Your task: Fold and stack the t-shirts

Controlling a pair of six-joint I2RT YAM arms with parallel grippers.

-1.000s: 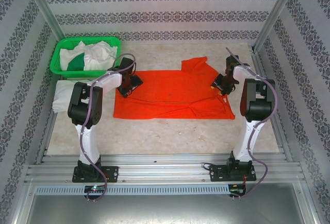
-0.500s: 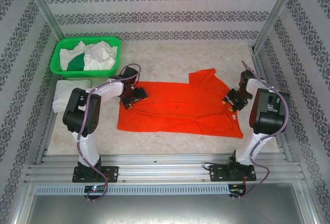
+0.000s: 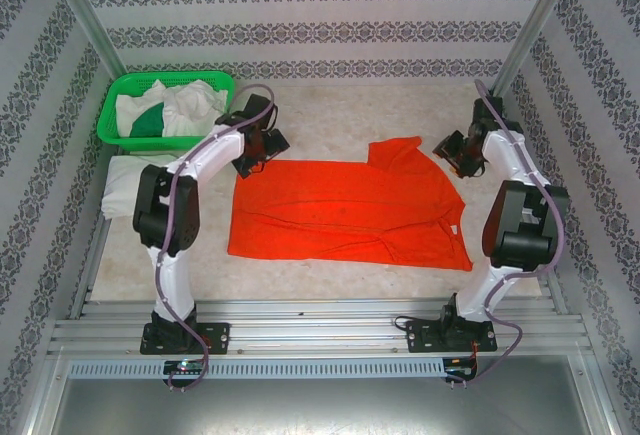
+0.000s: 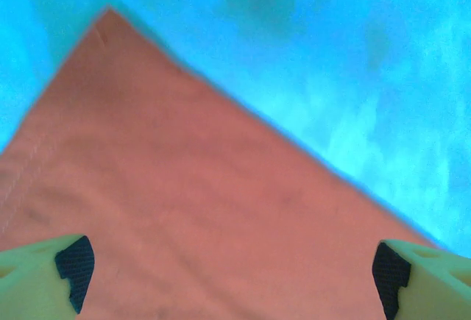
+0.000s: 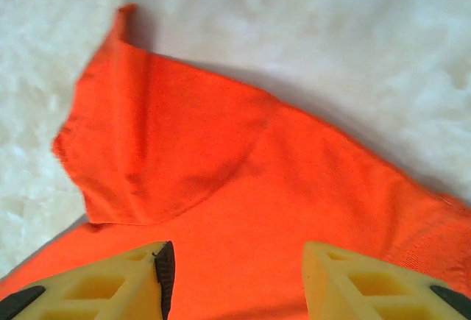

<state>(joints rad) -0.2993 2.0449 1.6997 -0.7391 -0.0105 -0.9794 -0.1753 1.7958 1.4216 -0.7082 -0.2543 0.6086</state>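
Your bright orange-red cloth t-shirt (image 3: 340,205) lies flat for folding. Left gripper (image 4: 232,268) and right gripper (image 5: 235,272) hover spread at its far corners.

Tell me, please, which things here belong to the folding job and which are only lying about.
For the job: orange-red t-shirt spread on the table; white t-shirts and dark green t-shirt inside the green mesh basket; white cloth at left, likely a shirt.
Just lying about: the green mesh basket itself.
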